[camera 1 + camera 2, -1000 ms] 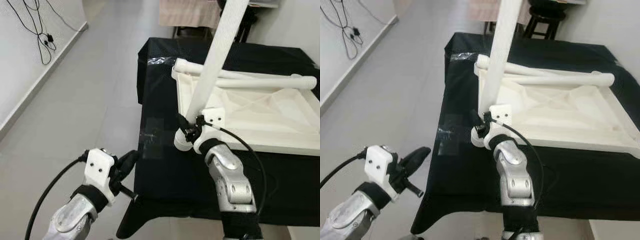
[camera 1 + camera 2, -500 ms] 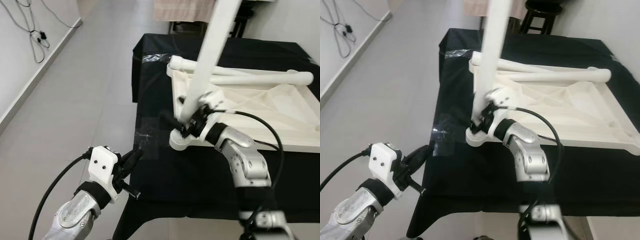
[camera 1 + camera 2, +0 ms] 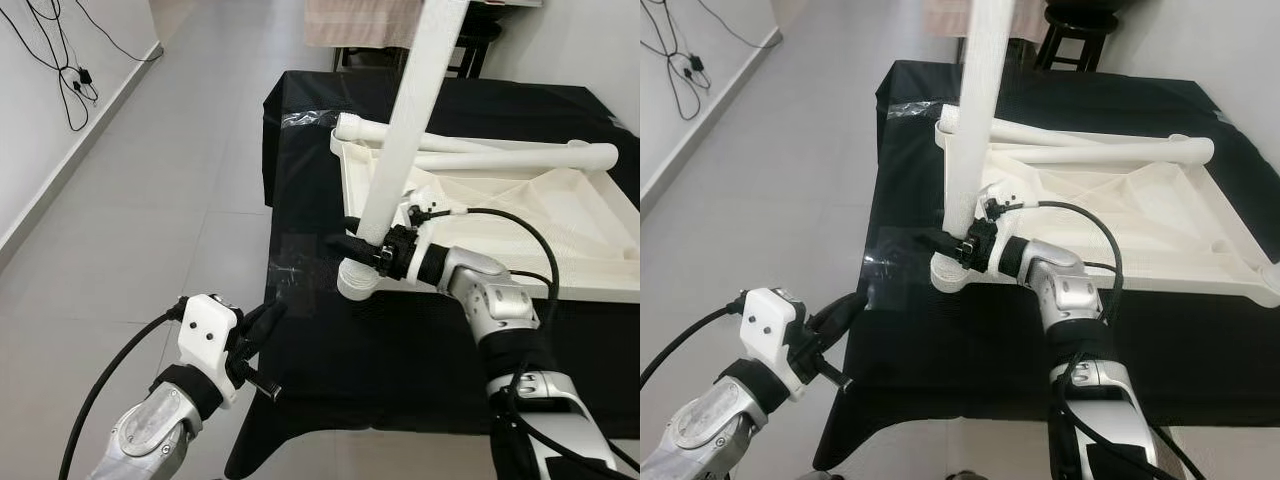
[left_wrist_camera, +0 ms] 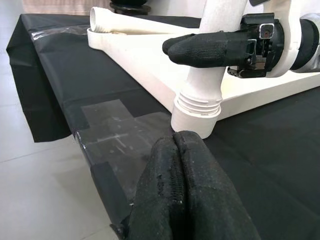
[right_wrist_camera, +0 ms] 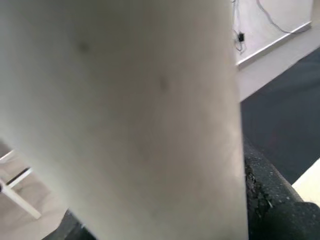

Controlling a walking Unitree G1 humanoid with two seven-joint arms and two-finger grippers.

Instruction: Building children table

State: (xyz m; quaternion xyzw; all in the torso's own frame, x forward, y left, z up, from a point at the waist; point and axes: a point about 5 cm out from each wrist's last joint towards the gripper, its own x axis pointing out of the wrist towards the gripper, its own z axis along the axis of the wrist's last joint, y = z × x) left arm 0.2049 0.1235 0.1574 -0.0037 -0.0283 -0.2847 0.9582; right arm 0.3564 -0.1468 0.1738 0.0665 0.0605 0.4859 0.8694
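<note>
Over the last second the right arm has swung from below the leg to reach in from the side, and the right tool (image 3: 372, 250) now clamps the white table leg (image 3: 400, 150) just above its threaded foot, holding it upright in the corner socket of the upturned tabletop (image 3: 520, 205). That looks like a regrip for another twist, so the leg is probably only partly screwed in. The left tool (image 3: 262, 325) hangs clenched and empty off the bench edge. The bench (image 3: 330, 340) wears a black cloth with clear tape; grey tiled floor (image 3: 160, 180), cables on the wall.
</note>
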